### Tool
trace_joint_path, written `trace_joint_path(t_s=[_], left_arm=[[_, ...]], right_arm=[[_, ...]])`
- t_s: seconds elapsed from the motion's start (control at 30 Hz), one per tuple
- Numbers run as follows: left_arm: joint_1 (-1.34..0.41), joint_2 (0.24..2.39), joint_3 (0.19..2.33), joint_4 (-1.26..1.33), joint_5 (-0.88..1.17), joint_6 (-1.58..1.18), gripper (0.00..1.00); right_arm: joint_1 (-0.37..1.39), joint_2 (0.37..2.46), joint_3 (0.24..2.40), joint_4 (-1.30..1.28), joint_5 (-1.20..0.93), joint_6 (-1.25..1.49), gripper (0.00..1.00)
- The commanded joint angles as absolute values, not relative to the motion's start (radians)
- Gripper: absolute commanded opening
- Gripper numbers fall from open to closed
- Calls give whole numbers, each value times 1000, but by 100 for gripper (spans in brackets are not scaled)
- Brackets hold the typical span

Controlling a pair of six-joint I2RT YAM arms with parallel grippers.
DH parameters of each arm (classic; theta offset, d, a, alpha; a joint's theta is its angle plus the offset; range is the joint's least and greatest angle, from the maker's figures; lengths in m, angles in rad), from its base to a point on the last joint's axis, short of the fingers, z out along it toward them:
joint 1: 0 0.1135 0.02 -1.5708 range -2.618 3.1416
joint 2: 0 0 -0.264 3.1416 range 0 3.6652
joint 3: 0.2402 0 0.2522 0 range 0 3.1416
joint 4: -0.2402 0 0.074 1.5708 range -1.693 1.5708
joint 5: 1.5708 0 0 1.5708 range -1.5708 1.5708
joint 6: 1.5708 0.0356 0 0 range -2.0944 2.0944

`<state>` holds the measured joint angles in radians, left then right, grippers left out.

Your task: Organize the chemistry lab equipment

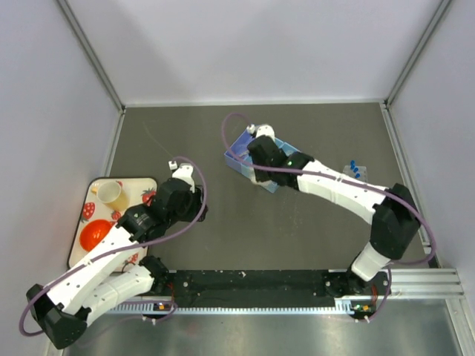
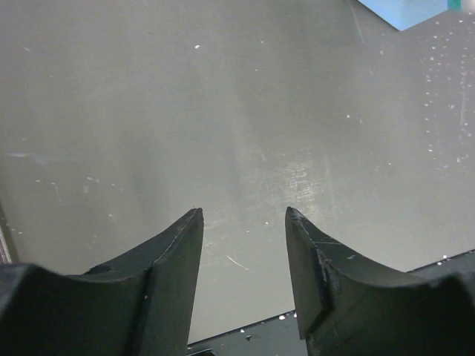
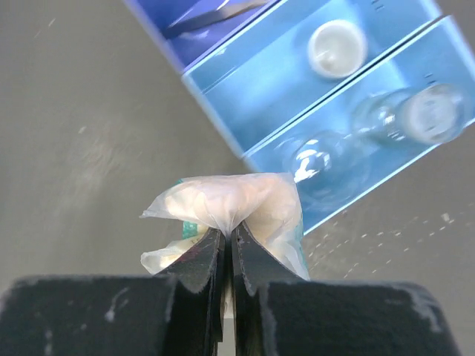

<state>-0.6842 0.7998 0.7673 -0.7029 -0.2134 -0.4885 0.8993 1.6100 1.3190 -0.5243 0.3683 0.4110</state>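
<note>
- Your right gripper (image 3: 228, 234) is clenched on the pale packet (image 3: 236, 196). The jaws pinch a fold of its film, and the rest bulges out above and to both sides of the fingertips.
- The packet is held in the air over the near edge of the blue divided box (image 3: 223, 104).
- Inside the box, the nearest compartment holds a clear flask (image 3: 320, 165) and a second glass piece, too blurred to name. The next one holds the white round dish (image 3: 338, 48).
- Your left gripper (image 2: 243, 216) is released and holds nothing, with only bare table showing in the gap.
- From above, the blue-capped tubes (image 1: 355, 169) stand near the table's right edge, probably in a rack.
- The strawberry-print tray (image 1: 145, 185) at far left carries a yellow cup (image 1: 111, 193) and an orange bowl (image 1: 95, 235).
</note>
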Motion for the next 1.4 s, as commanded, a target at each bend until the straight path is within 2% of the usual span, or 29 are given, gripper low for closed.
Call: trace_joint_path(t_s=[0.0,0.3,0.57,1.27,1.37], left_arm=[[-683,755,749,-614,-112,-454,57],[-683,713,755,-644,-126,-449,69],[-683,686,764,-663,-140,-440,80],[-683,667,747,-652,-112,-436,81],[-683,669,746,-650,-110,-436,82]], right_arm=[[807,1678,1403,-492,350,371,0],[732,1859,1606,-482,290,362,0],[700,1977,1674,-485,264,376,0],[673,2158,1713,-486,304,379,0],[672,2175,1723,-486,304,374,9]])
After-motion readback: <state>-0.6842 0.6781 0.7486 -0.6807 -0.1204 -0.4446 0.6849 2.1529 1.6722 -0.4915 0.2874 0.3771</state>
